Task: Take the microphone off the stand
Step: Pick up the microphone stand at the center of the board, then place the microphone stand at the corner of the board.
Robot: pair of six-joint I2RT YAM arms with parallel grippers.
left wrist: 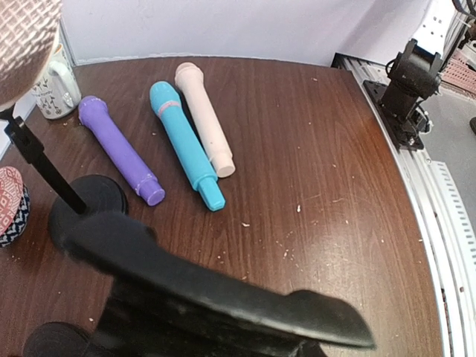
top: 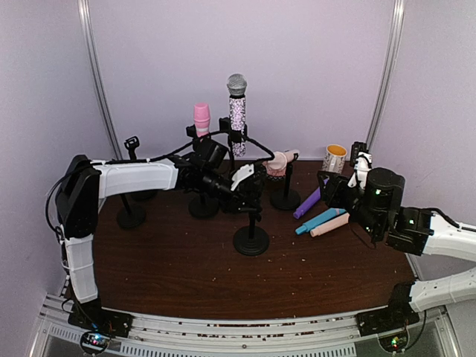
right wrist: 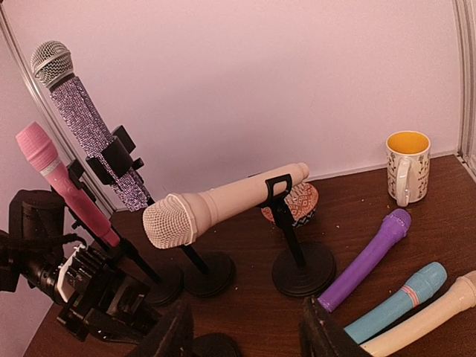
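A cream microphone (top: 282, 158) lies tilted in the clip of a black stand (top: 285, 197) at mid table. It also shows in the right wrist view (right wrist: 223, 204), and its mesh head shows in the left wrist view (left wrist: 22, 44). A sparkly microphone (top: 237, 111) and a pink microphone (top: 201, 119) stand in clips behind. My left gripper (top: 251, 184) sits at the top of a bare front stand (top: 251, 238); its fingers (left wrist: 223, 286) look pressed together on it. My right gripper (right wrist: 249, 338) is open and empty, to the right of the cream microphone's stand and apart from it.
A purple microphone (top: 307, 202), a teal one (top: 318, 220) and a cream one (top: 329, 225) lie loose on the table at the right. A mug (top: 335, 158) stands at the back right, a patterned bowl (right wrist: 297, 204) behind the stand. Another bare stand (top: 132, 216) stands at the left.
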